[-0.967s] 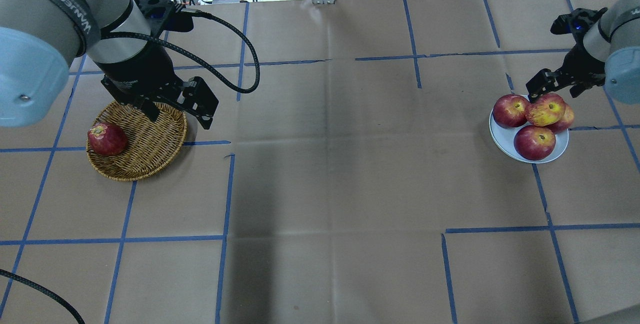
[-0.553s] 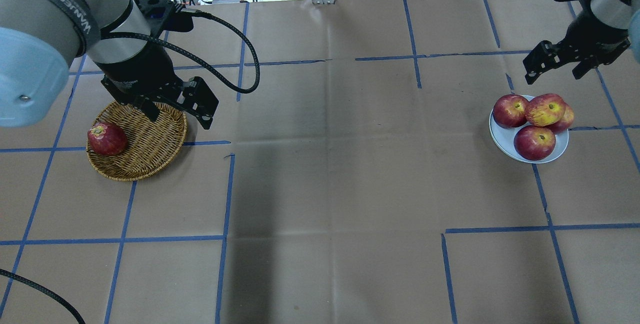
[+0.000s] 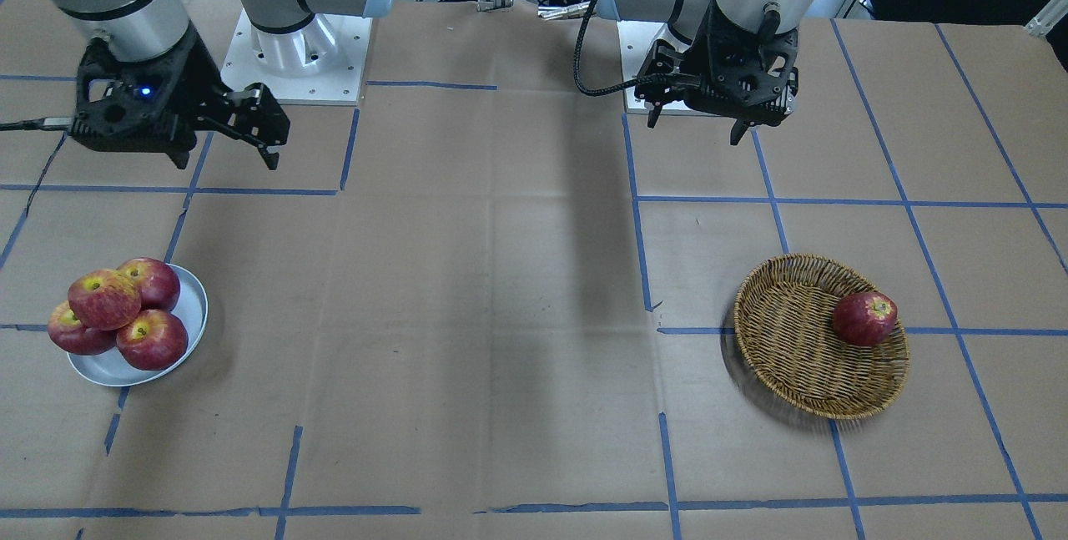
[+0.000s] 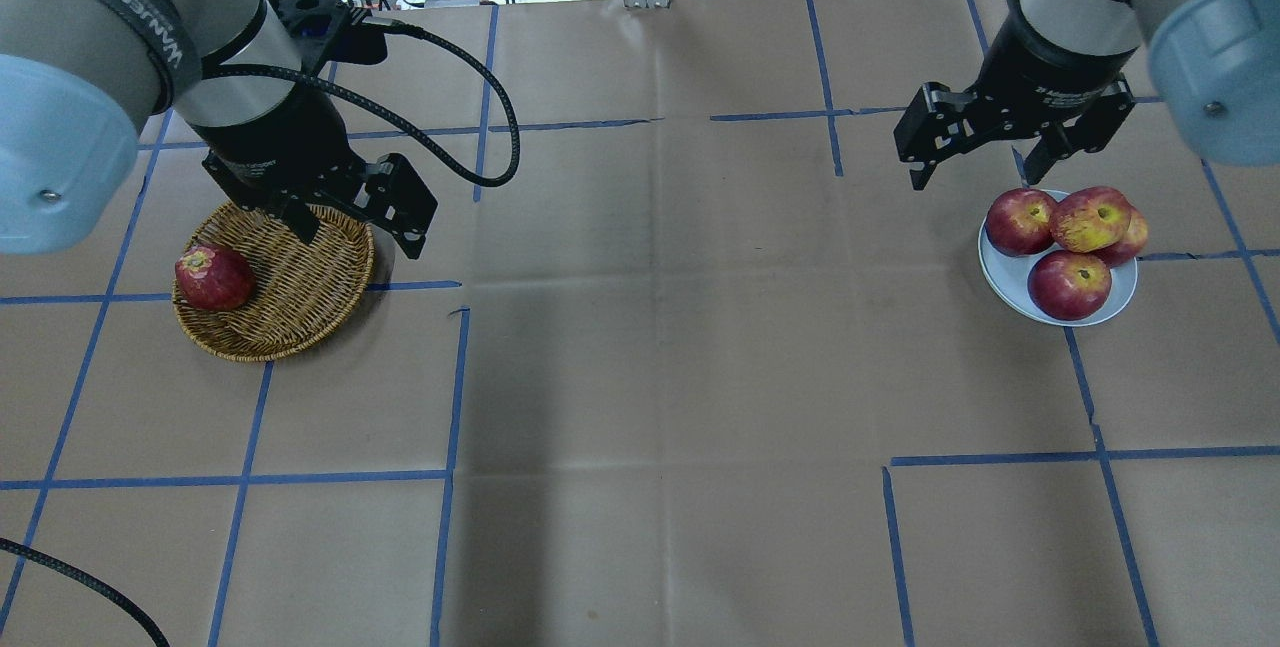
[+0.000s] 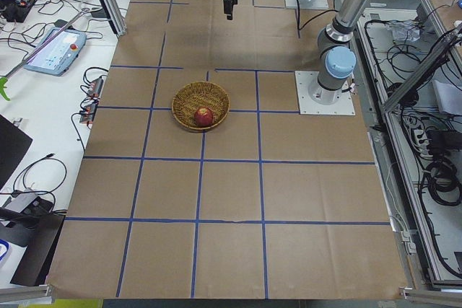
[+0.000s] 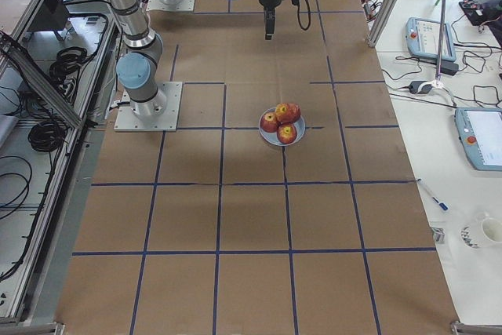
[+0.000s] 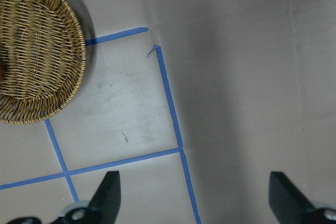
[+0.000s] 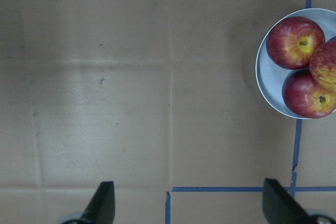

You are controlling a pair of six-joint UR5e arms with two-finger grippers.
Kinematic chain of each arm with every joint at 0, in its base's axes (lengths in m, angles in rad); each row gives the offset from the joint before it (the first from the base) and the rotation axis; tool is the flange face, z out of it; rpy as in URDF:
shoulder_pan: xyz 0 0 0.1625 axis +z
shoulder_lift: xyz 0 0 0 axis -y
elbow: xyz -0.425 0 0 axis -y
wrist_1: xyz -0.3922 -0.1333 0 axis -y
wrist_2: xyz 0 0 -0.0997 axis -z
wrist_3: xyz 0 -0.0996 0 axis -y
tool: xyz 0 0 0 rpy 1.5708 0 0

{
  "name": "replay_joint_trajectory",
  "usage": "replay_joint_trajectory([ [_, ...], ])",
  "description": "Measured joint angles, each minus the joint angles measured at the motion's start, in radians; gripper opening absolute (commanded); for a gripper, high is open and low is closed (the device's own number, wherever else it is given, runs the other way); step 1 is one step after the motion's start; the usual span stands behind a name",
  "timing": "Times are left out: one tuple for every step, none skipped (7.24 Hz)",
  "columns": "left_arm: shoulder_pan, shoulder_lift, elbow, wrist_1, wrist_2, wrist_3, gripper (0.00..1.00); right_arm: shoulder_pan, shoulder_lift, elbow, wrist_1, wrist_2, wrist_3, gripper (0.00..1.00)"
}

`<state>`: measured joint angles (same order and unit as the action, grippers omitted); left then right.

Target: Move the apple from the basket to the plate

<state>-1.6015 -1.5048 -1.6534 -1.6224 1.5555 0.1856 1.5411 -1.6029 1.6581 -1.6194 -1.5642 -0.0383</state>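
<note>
Since a second ago the right gripper has left the far rim of the plate, where it hung close over the apple. It now hangs beyond the plate, toward the table's middle and clear of the fruit. Its fingers are spread wide with nothing between them. The fruit, the basket and the left gripper are where they were.

The apple sits on the plate, topmost, leaning on three dark-red apples. Whether its underside touches the plate cannot be told. In the overhead view one of the three is mostly hidden behind it. The right wrist view cuts the plate off at its edge and shows only a sliver of the apple.

The plate is a smooth, shallow, silvery-grey disc with a thin raised rim. The apple's skin is pinkish-red streaked with yellow, with a yellow-green stem hollow. Its neighbours are glossier and darker.

The basket lies well apart from the plate, at the table's other end. It is round, shallow and woven of tan wicker in tight ribs. A solid deep-red apple lies in it on the side away from the plate. The left gripper hangs beside the basket, toward the robot's base, with its fingers spread wide and empty, and hides part of the basket's rim from overhead. The left wrist view cuts the basket off at its edge. Creased brown paper crossed by blue tape lines covers the table.
</note>
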Motion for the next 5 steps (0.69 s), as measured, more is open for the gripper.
replay_joint_trajectory([
  [0.0,0.0,0.0,0.0,0.0,0.0,0.99,0.027,-0.005,0.0,0.006,-0.002,0.02,1.0],
  [0.0,0.0,0.0,0.0,0.0,0.0,0.99,0.038,-0.003,-0.002,0.008,-0.004,0.025,1.0],
  [0.0,0.0,0.0,-0.001,0.0,0.0,0.99,0.039,-0.001,-0.004,0.007,-0.007,0.024,1.0],
  [0.0,0.0,0.0,-0.001,0.0,0.0,0.99,0.036,0.0,-0.005,0.006,-0.009,0.021,1.0],
  [0.0,0.0,0.0,-0.001,0.0,0.0,0.99,0.034,0.001,-0.005,0.004,-0.009,0.02,1.0],
])
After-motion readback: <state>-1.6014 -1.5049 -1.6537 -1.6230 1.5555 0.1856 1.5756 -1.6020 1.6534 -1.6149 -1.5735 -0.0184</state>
